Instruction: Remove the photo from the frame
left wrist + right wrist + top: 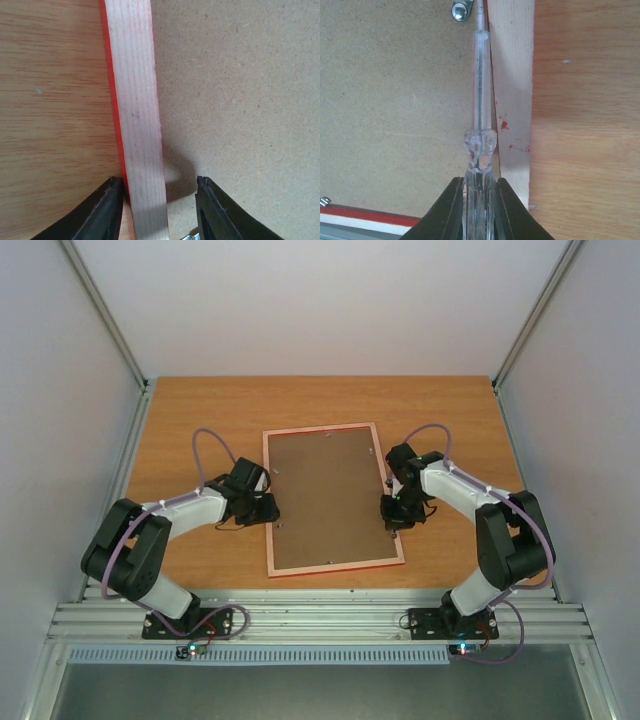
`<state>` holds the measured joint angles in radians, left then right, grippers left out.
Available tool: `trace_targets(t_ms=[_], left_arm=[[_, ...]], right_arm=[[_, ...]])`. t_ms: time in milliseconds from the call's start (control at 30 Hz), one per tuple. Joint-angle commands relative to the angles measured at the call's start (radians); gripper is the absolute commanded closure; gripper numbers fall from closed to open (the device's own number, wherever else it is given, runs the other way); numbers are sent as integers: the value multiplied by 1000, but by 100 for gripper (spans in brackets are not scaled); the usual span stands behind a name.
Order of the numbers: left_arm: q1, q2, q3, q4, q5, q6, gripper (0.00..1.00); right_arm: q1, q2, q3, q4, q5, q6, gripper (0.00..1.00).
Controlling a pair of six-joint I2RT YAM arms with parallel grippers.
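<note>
A wooden counter carries the frame, which lies flat and face down between the two arms. Its thin red edge borders a pale wood back. A brown backing board fills the frame's opening. The photo cannot be seen from this side.

The left end effector sits low over the frame's left rail, partly open and holding nothing. Its two dark fingers straddle the rail. One finger is at the red outer edge on the counter side. The other is over the backing board, with a clear gap between it and the rail. The rail runs straight ahead from between the jaws.

The right end effector is at the frame's right rail, closed tightly on a clear-handled tool. The tool looks like a small screwdriver, though its tip is hard to make out. It points straight ahead from the jaws, along the seam where the backing board meets the rail. The rail is just to the right of the tool, with bare counter beyond it.

Ahead of the tool's tip, slightly to its left, a small metal clip sits on the backing board.
</note>
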<state>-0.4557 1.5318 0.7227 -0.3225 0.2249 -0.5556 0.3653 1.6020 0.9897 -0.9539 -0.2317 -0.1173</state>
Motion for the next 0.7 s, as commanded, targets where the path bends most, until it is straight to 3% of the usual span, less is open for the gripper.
trace_targets(t_ms=[0, 100, 667], left_arm=[[-4, 12, 11, -39, -28, 29, 58], [-5, 8, 7, -39, -29, 27, 58], [-4, 30, 21, -44, -44, 20, 58]], right_arm=[[27, -75, 11, 1, -14, -29, 99], [27, -103, 20, -13, 58, -18, 99], [27, -154, 13, -43, 117, 16, 99]])
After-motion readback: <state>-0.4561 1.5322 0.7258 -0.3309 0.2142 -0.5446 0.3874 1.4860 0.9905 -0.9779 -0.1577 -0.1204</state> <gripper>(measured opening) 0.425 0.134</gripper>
